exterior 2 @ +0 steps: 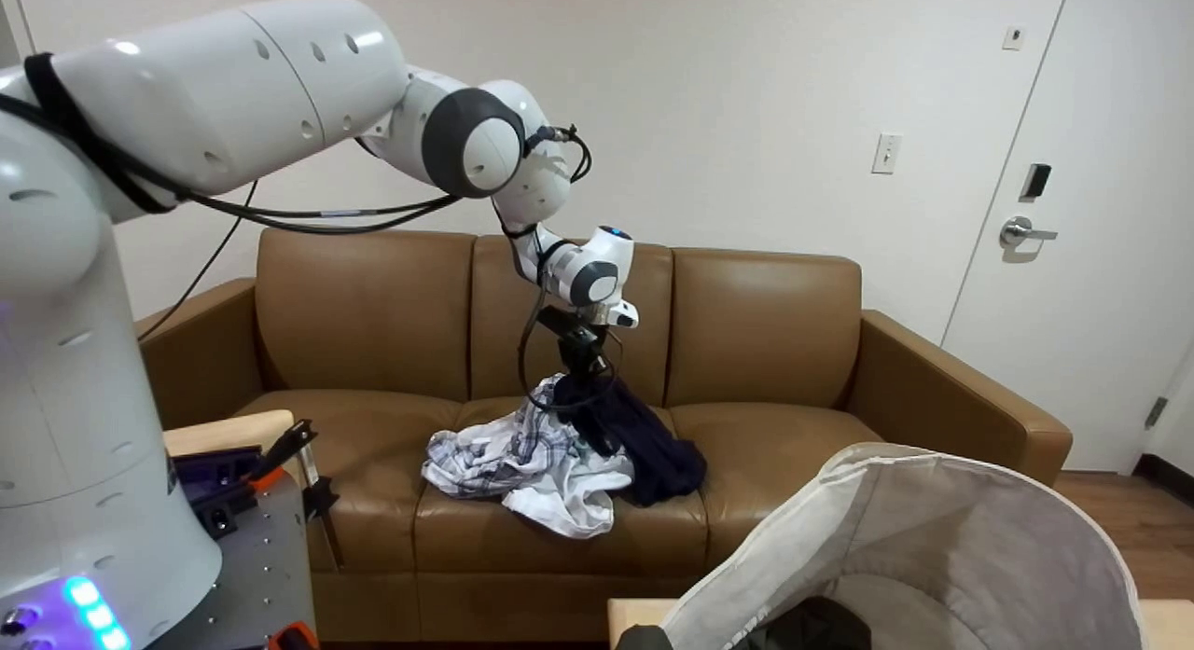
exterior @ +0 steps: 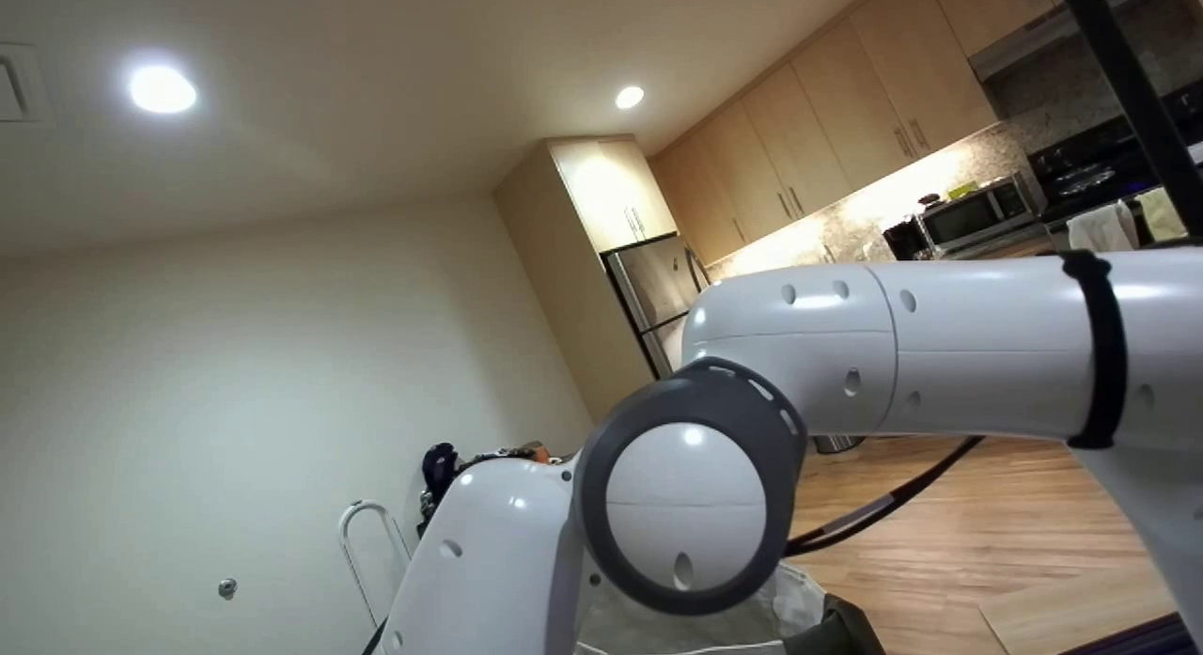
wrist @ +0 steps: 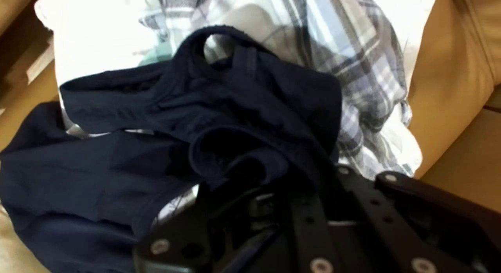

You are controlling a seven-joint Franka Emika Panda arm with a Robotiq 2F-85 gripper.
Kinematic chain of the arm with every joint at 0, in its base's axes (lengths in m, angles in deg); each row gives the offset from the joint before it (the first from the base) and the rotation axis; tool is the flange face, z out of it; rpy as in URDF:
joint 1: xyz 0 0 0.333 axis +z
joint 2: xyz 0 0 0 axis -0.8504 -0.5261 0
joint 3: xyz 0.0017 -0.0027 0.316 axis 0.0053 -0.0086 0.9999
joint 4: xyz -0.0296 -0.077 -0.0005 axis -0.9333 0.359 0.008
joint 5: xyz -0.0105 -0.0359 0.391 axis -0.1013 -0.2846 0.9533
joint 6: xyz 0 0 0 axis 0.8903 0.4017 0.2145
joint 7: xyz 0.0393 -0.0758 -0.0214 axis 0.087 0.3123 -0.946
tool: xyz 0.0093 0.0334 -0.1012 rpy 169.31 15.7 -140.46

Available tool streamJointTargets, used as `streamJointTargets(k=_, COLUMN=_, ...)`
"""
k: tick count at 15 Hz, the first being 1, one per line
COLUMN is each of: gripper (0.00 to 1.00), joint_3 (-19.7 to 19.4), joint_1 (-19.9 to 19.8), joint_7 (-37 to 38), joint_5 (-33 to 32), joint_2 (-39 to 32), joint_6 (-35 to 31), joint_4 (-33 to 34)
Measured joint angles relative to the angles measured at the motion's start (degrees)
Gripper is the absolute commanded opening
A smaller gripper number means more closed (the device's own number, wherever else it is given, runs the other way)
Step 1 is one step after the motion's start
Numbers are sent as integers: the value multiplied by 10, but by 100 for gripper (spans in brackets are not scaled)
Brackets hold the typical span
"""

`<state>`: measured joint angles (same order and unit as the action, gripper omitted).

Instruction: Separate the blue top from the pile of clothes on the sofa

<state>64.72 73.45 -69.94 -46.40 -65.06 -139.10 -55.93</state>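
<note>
Under my end effector [exterior 2: 586,363] the surface [exterior 2: 774,445] is a brown three-seat sofa [exterior 2: 765,328], and the clothes [exterior 2: 504,459] lie heaped at the middle of it. The blue top [wrist: 238,96], a dark navy, is right at my tips, lying partly over a plaid shirt [wrist: 364,65]; in an exterior view it spreads down the right-hand side of the heap. My tips are lost in dark cloth and shadow, so I cannot tell whether they are spread or pinching it. A white garment [exterior 2: 569,505] lies near the front edge of the surface.

Behind the sofa runs a pale wall [exterior 2: 765,156] with a light switch [exterior 2: 887,153], and farther right stands a white door [exterior 2: 1119,305] with a lever handle [exterior 2: 1031,232]. Nearer the camera a cream fabric hamper [exterior 2: 1007,510] gapes, something dark [exterior 2: 812,624] inside it. In an exterior view my white arm [exterior: 987,345] crosses in front of light wood kitchen cabinets [exterior: 818,119], a steel refrigerator [exterior: 658,274] and a wood floor [exterior: 940,505]; a microwave [exterior: 977,215] sits below the cabinets, and two round lights [exterior: 162,89] glow in the ceiling [exterior: 404,91].
</note>
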Motion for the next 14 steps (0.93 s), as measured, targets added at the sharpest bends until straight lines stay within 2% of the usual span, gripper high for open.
streamJointTargets(k=4, gripper=10, joint_3=-5, joint_1=0, joint_7=0, joint_5=4, joint_2=0, joint_6=18, joint_4=10)
streamJointTargets(k=10, gripper=8, joint_3=-13, joint_1=5, joint_7=-3, joint_5=3, joint_2=0, joint_6=17, joint_4=12)
streamJointTargets(k=14, gripper=8, joint_3=-41, joint_1=14, joint_7=3, joint_5=-1, joint_2=1, joint_6=16, joint_4=57)
